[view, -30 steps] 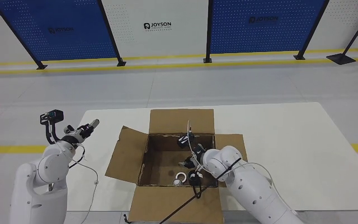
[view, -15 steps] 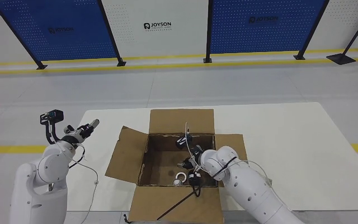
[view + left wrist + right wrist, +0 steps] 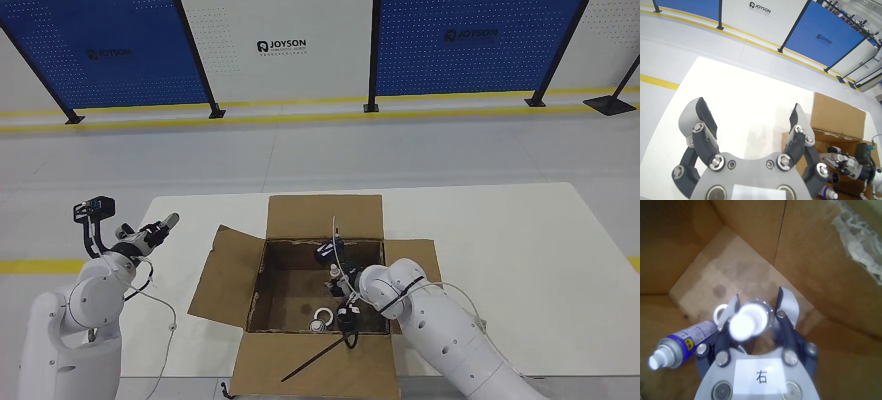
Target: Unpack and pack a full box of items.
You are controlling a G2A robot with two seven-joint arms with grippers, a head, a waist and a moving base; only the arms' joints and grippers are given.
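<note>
Judging the step in hand: unpacking, with the right claw [image 3: 758, 298] down inside the brown cardboard box [image 3: 325, 215], its fingers closed on either side of a clear plastic bottle with a white cap [image 3: 749, 321]. The bottle stands upright, cap towards the wrist.

To do it well: hold the grip firm and low on the body, not on the cap. Raise straight up until the bottle's base is above the box wall, then carry it sideways to the white counter [image 3: 520, 250]. Keep off the neighbouring can on the way up.

Left claw [image 3: 748, 102]: spread wide, empty, above the counter well left of the box.

Count:
- box, 1
- clear bottle, 1 (gripped)
- blue-and-silver spray can [image 3: 685, 336], 1, standing on the box floor
- white ring [image 3: 717, 313], 1, behind the claw
- dark round item [image 3: 347, 318], 1, not identified
</note>
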